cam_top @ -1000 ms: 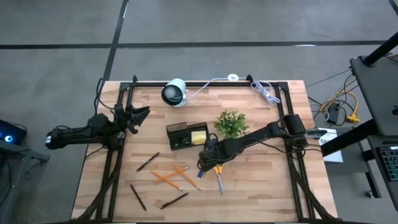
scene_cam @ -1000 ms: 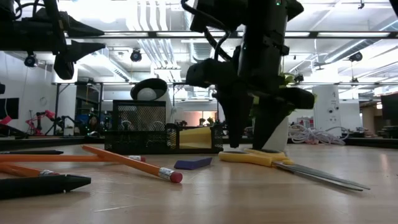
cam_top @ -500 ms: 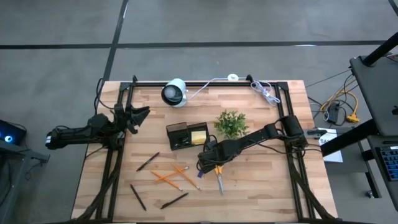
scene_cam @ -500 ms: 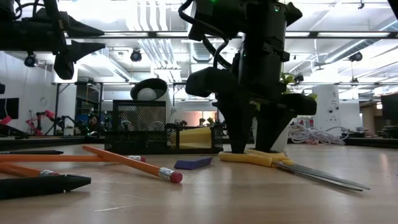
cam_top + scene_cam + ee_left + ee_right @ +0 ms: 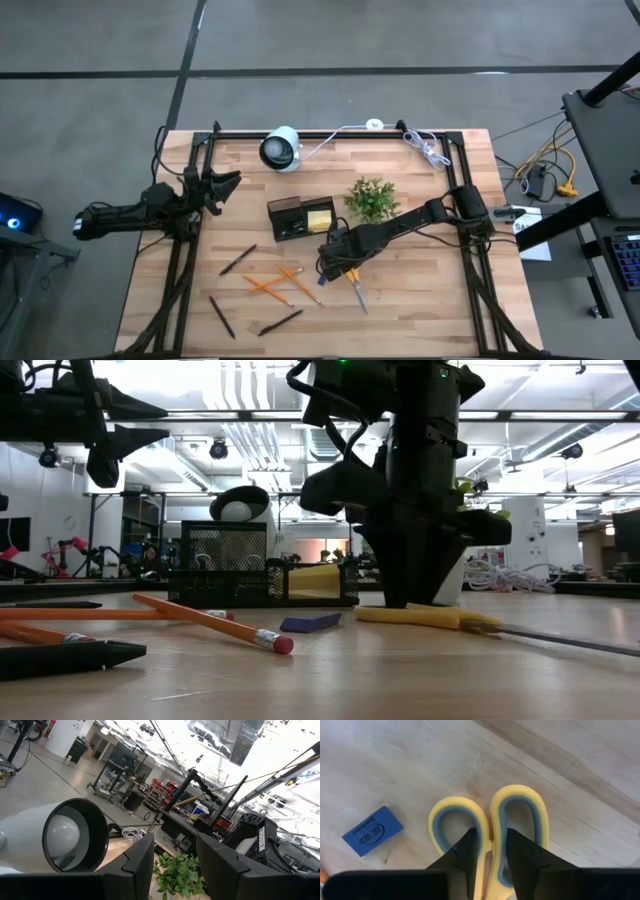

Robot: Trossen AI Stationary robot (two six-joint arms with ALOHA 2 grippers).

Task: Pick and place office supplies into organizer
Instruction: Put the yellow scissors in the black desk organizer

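The wooden worktop (image 5: 420, 310) was bare along its near right part and along most of its left strip, while the loose supplies crowded the near middle. The black mesh organizer (image 5: 289, 217) sat near the centre with a yellow sticky-note pad (image 5: 320, 219) at its right end, apparently in an end compartment. Just right of it stood one small green plant (image 5: 372, 198); one white round lamp (image 5: 281, 148) and a coil of white cable (image 5: 425, 147) lay along the far edge.

The right pincer (image 5: 490, 851) was down on the worktop in front of the organizer, its two fingers pinched onto the inner sides of the two yellow loops of the one pair of scissors (image 5: 492, 827), which lay flat with blades pointing toward the near edge. One small blue eraser (image 5: 373, 830) lay just beside the handles, with dark print too small to read.

Three orange pencils (image 5: 272, 285) lay fanned left of the scissors, and three black pens (image 5: 238, 259) were scattered around them.

The left pincer (image 5: 222, 182) hung released above the far left edge, well apart from everything. "TROSSEN" could be read on the right arm in the left wrist view.
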